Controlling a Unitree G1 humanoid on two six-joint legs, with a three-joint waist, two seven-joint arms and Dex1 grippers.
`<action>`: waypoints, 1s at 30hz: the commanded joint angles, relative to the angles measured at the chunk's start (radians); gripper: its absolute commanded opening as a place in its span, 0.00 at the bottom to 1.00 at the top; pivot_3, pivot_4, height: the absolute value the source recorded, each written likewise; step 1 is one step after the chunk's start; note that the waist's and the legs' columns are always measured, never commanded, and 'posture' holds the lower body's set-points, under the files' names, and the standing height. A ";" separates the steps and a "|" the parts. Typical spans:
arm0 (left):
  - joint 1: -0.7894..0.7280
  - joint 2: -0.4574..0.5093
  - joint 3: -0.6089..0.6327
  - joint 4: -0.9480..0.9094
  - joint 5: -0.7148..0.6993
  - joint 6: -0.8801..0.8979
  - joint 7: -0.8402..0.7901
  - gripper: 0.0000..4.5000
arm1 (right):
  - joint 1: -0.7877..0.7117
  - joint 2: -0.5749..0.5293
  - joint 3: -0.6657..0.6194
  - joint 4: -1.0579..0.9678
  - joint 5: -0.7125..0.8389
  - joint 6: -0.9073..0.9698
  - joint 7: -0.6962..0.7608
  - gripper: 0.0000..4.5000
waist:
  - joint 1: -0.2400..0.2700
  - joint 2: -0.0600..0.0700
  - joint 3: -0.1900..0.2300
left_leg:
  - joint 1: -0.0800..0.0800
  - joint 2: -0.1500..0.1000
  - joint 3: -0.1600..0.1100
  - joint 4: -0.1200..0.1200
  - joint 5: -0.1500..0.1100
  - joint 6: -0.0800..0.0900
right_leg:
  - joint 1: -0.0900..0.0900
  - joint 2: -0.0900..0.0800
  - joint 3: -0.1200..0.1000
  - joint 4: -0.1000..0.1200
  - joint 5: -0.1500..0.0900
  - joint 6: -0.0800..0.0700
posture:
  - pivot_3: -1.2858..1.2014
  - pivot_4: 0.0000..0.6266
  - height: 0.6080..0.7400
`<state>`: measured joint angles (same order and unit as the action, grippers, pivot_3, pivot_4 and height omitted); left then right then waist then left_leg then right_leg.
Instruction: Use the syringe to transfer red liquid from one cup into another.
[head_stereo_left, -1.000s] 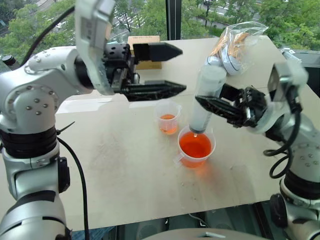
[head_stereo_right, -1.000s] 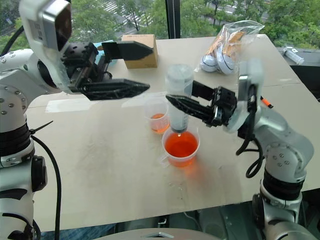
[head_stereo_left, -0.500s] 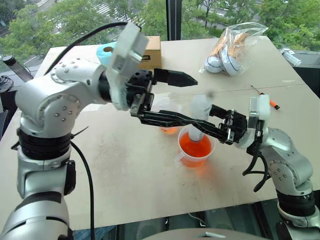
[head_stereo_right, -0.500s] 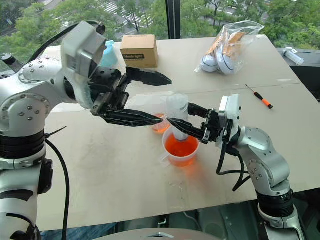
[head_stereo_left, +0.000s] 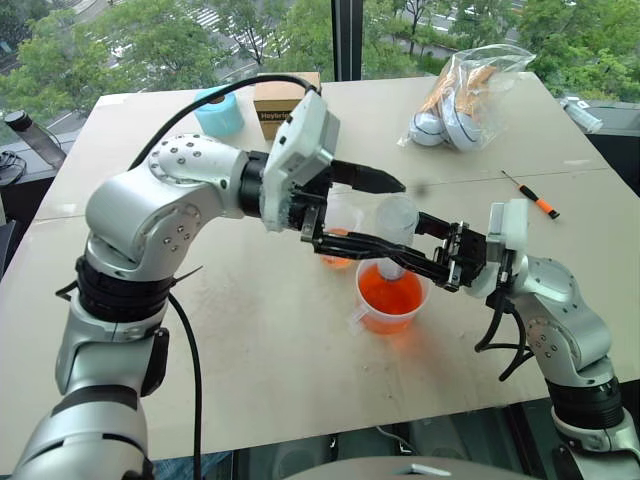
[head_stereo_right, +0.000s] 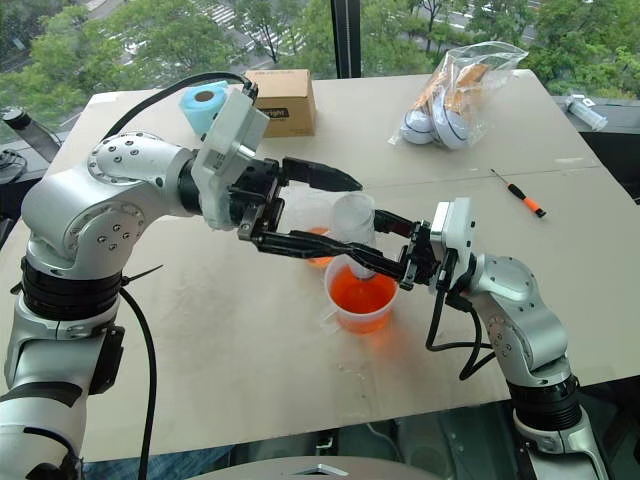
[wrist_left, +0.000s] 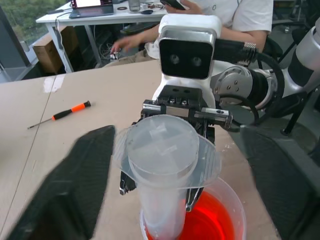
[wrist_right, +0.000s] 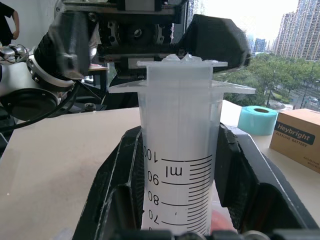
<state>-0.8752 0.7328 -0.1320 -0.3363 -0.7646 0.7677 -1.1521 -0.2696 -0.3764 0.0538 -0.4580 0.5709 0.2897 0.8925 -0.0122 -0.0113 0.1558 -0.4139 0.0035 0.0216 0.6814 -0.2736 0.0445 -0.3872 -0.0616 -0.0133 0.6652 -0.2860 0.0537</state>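
Observation:
The syringe (head_stereo_left: 396, 232) stands nearly upright with its tip down in the larger cup (head_stereo_left: 362, 310), which holds the red liquid (head_stereo_left: 378, 293). My right gripper (wrist_right: 178, 186) is shut on the barrel just under the flange, and the plunger sits pushed in. My left gripper (head_stereo_left: 394, 213) is open, reaching in from the left. Its fingers (wrist_left: 75, 185) straddle the plunger top (wrist_left: 162, 147) without touching it. The smaller cup (head_stereo_right: 318, 243), with a little orange liquid, stands just behind, partly hidden by the left fingers.
An orange-handled screwdriver (head_stereo_left: 532, 192) lies on the table to the right. At the far edge are a cardboard box (head_stereo_right: 280, 95), a blue tape roll (head_stereo_left: 218, 110) and a plastic bag (head_stereo_left: 465, 85). A person (wrist_left: 200, 15) sits beyond the table in the left wrist view.
My left gripper came down and rightward to the syringe's top and its jaws narrowed. My right gripper lowered the syringe, so its tip sits deeper in the larger cup.

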 joint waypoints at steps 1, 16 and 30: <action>-0.004 -0.008 -0.003 -0.003 0.029 -0.033 -0.019 0.52 | 0.001 -0.006 -0.002 -0.028 0.009 -0.026 0.001 0.32 | 0.000 0.000 0.000 | 0.000 0.000 0.000 0.000 0.000 0.000 | 0.000 0.000 0.000 0.000 0.000 0.000 | 0.52 0.24 1.00; -0.106 -0.073 0.066 0.041 0.029 -0.019 0.008 0.32 | 0.021 -0.017 0.023 -0.035 0.009 -0.014 -0.001 0.32 | 0.001 0.000 0.000 | 0.000 0.000 -0.001 0.001 0.000 0.000 | 0.001 0.000 0.000 0.000 0.000 0.000 | 0.52 0.24 1.00; -0.168 -0.064 0.101 0.038 -0.004 0.027 0.017 0.32 | 0.042 -0.028 0.040 -0.061 0.051 0.040 -0.046 0.32 | 0.001 0.000 0.000 | 0.000 0.000 -0.001 0.001 0.000 0.000 | 0.001 0.000 0.000 0.000 0.000 0.000 | 0.52 0.24 1.00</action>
<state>-0.9846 0.6713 -0.1176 -0.2851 -0.7416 0.8211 -1.1612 -0.2414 -0.3895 0.0513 -0.4985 0.6262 0.3047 0.8365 -0.0115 -0.0114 0.1559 -0.4142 0.0035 0.0205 0.6828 -0.2736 0.0446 -0.3865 -0.0618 -0.0130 0.6656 -0.2860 0.0538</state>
